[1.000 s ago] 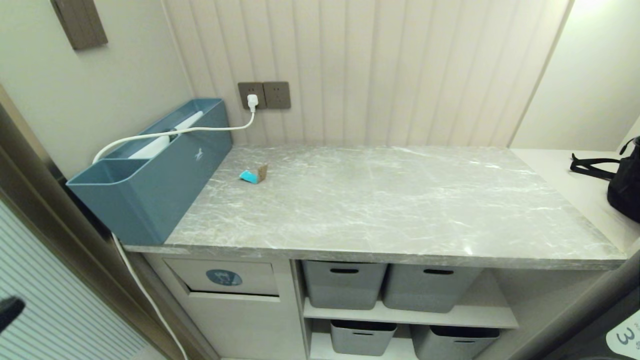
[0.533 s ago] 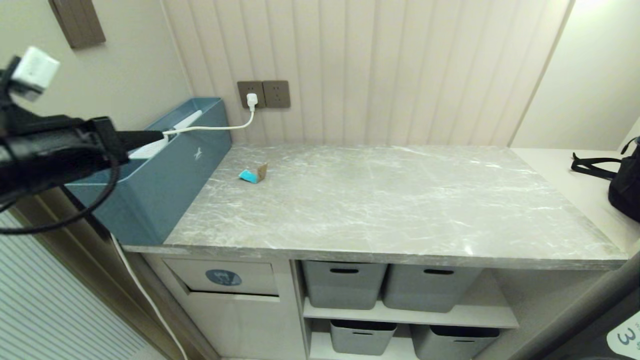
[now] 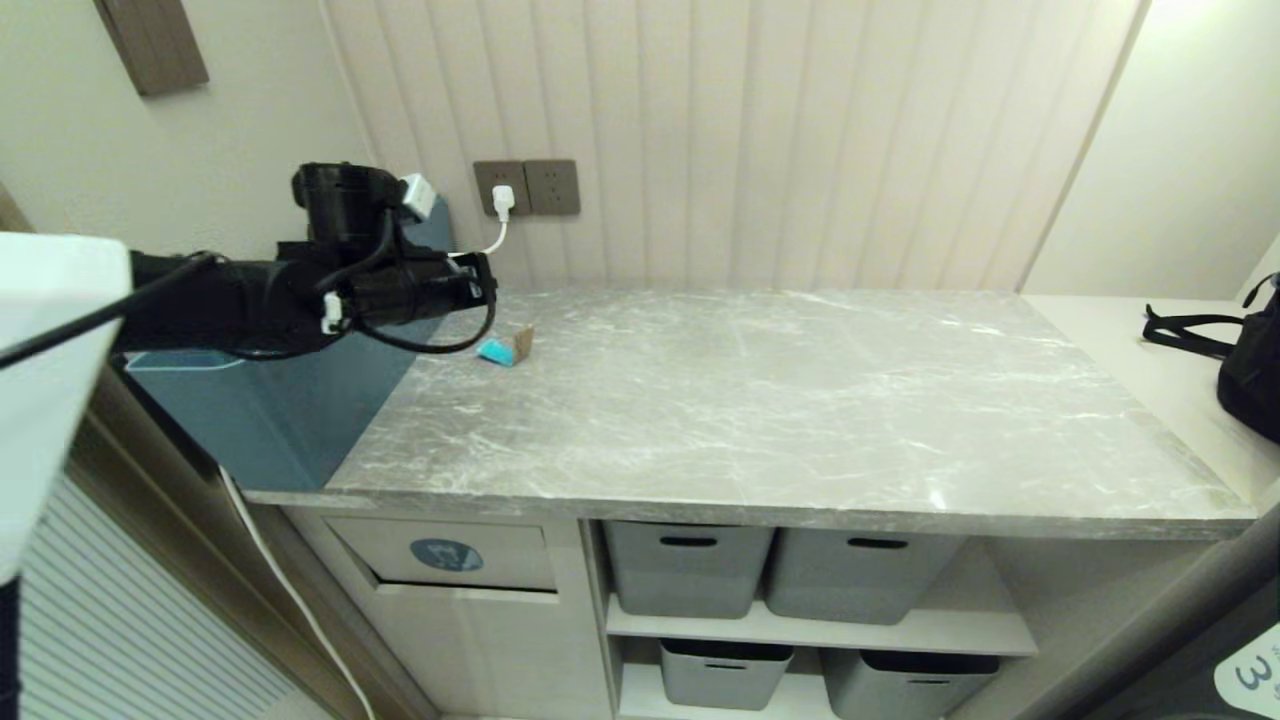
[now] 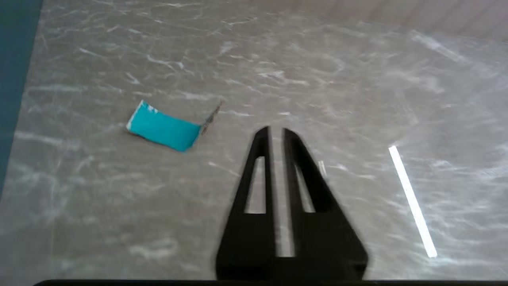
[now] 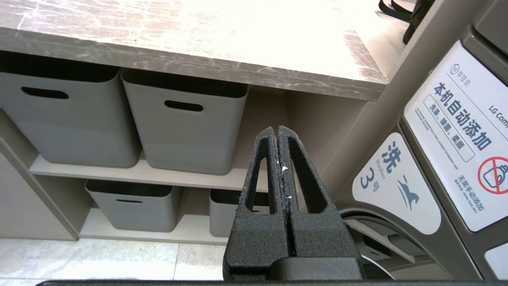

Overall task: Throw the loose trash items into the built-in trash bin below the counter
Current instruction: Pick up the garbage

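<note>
One loose trash item lies on the counter [image 3: 780,420] at its back left: a turquoise scrap [image 3: 495,351] joined to a folded brown cardboard bit [image 3: 524,344]. My left gripper [image 3: 482,285] hovers over the counter just left of it, level, its fingers parted by a narrow slit with nothing between them. In the left wrist view the turquoise scrap [image 4: 164,129] lies ahead and to one side of the left gripper [image 4: 276,131]. The built-in trash bin [image 3: 448,555], its flap shut, sits under the counter's left end. My right gripper [image 5: 276,129] hangs shut and empty before the shelves.
A large teal-blue box [image 3: 280,420] stands along the left wall, with a white cable running to the wall socket [image 3: 505,200]. Grey baskets [image 3: 690,580] fill the shelves below. A black bag [image 3: 1250,370] lies at far right. A washer panel [image 5: 448,131] is beside the right arm.
My left arm has swung in from the left and reached out over the counter's back left, ending beside the scrap. Its fingers have parted slightly. The scrap has not moved.
</note>
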You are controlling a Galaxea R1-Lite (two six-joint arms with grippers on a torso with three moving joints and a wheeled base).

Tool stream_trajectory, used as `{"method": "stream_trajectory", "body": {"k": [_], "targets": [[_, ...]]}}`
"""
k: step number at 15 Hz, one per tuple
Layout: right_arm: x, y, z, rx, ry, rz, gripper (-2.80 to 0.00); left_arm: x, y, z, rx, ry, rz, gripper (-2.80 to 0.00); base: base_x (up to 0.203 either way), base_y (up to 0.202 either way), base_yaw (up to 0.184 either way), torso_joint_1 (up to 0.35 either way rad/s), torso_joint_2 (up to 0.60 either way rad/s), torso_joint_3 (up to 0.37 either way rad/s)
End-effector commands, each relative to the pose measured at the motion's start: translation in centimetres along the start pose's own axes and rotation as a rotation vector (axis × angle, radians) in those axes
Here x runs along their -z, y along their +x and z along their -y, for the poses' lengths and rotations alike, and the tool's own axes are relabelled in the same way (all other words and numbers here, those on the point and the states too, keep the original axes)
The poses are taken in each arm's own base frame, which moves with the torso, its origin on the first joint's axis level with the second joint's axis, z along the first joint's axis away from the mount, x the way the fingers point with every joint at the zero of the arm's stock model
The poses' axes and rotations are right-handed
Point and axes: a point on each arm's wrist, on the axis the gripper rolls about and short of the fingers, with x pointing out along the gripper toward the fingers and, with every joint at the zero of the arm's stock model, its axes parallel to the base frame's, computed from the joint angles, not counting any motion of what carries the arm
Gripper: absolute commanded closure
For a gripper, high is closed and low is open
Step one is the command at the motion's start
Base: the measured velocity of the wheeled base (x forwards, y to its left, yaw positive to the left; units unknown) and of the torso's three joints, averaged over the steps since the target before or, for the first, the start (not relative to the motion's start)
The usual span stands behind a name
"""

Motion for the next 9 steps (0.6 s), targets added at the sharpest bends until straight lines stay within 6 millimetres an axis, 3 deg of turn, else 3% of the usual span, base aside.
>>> {"method": "stream_trajectory", "body": {"k": [1, 3, 9], "targets": [[0.0, 0.0, 0.0, 0.0, -0.001, -0.002, 0.0, 3.0, 4.3, -0.8, -0.016, 0.009, -0.063, -2.8, 0.0, 0.0, 0.0, 0.0, 0.0, 0.0], [0.0, 0.0, 0.0, 0.0, -0.001, -0.002, 0.0, 6.0, 6.0, -2.7, -0.07, 0.045, -0.159, -2.8, 0.0, 0.0, 0.0, 0.0, 0.0, 0.0], [0.0, 0.0, 0.0, 0.0, -0.001, -0.002, 0.0, 8.1, 9.0, -4.4, -0.053, 0.078, 0.024, -2.8, 0.0, 0.0, 0.0, 0.0, 0.0, 0.0]]}}
